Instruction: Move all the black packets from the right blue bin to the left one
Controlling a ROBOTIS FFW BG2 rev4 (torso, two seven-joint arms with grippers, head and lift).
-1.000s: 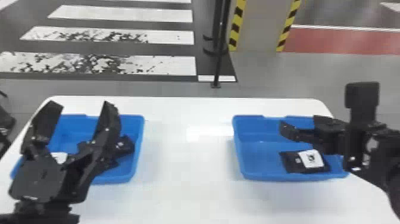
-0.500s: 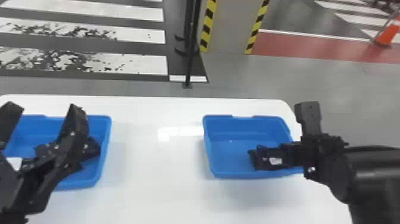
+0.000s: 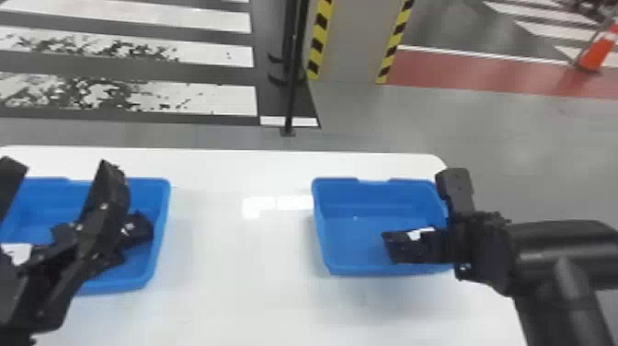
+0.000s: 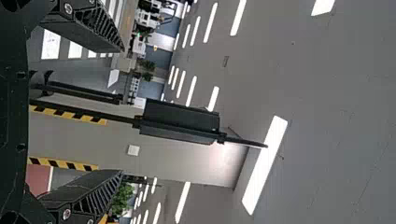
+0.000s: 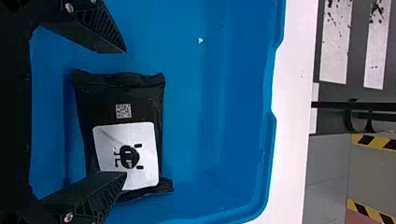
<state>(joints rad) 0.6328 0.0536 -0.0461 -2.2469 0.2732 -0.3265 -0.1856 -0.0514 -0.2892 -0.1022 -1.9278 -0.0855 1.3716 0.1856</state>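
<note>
In the head view my right gripper [image 3: 427, 250] is over the right blue bin [image 3: 322, 230], partly in front of a black packet whose white label [image 3: 419, 233] shows. The right wrist view has that black packet [image 5: 144, 102] flat on the bin floor, the open right gripper [image 5: 126, 112] above it; one finger overlaps its labelled end, the other lies beyond its opposite end. My left gripper [image 3: 62, 172] is raised high above the table, in front of the left bin [image 3: 161, 221] in the head view, and stands open in the left wrist view [image 4: 123, 109]. Behind it, black packets [image 3: 140, 230] lie in that bin, partly hidden.
A white table [image 3: 239, 257] carries both bins, with a wide gap between them. Beyond its far edge are a black post [image 3: 294, 83], a column with striped edges [image 3: 347, 41] and an orange cone [image 3: 597, 53].
The whole head view has shifted, moving the bins leftward in it. My right gripper has come closer to the packet and now covers part of it. The left gripper keeps its place high above the table.
</note>
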